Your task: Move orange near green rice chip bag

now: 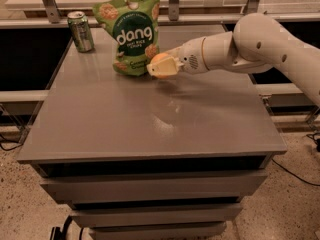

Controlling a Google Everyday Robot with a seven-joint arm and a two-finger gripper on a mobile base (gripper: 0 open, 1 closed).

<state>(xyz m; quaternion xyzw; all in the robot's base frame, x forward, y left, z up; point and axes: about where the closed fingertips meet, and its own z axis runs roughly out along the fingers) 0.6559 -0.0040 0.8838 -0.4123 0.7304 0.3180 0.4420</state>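
The green rice chip bag [132,32] stands upright at the back of the grey table [150,129], left of centre. My gripper [161,67] reaches in from the right and is shut on the orange [158,63], which shows as a small round fruit between the pale fingers. It is held just off the table surface, right beside the bag's lower right corner. I cannot tell whether the orange touches the bag.
A small green drink can [80,31] stands at the table's back left corner. My white arm [250,46] spans the right side above the table. A rail and shelf run behind the table. Drawers sit below the tabletop.
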